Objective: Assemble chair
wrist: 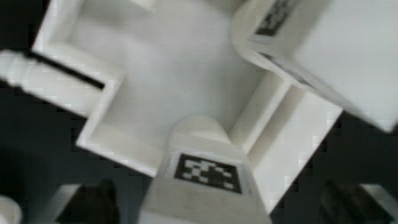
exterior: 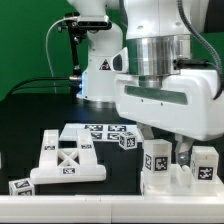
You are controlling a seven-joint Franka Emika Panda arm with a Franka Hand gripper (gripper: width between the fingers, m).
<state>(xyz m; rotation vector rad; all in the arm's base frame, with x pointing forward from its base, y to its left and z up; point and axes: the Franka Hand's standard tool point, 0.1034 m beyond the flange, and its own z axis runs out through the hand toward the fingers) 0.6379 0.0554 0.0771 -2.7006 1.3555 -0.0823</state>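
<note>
Find the cross-braced panel [exterior: 68, 160] lying flat toward the table's [exterior: 25, 125] front-left corner. Pass the marker board [exterior: 105, 130] mid-table. Reach the chair body [exterior: 178, 172] standing by the front-right edge, under the gripper [wrist: 222, 205], spread astride 1 upright and pinching nothing. Probably light, stiff, slippery plastic: take across flat parallel faces.

Chair, white plastic, in separate parts, each bearing black-and-white square tags.
- Cross-braced panel [exterior: 68, 160]: lies flat toward the exterior view's left, with one tag on its near rail.
- Short block [exterior: 22, 186]: tagged, lies just beside the panel's near corner.
- Small tagged piece [exterior: 128, 141]: lies farther back, mid-scene.
- Blocky body [exterior: 178, 168]: stands upright at the exterior view's right, two tags facing forward. The wrist view shows it close up [wrist: 196, 110], with two tags showing.
</note>
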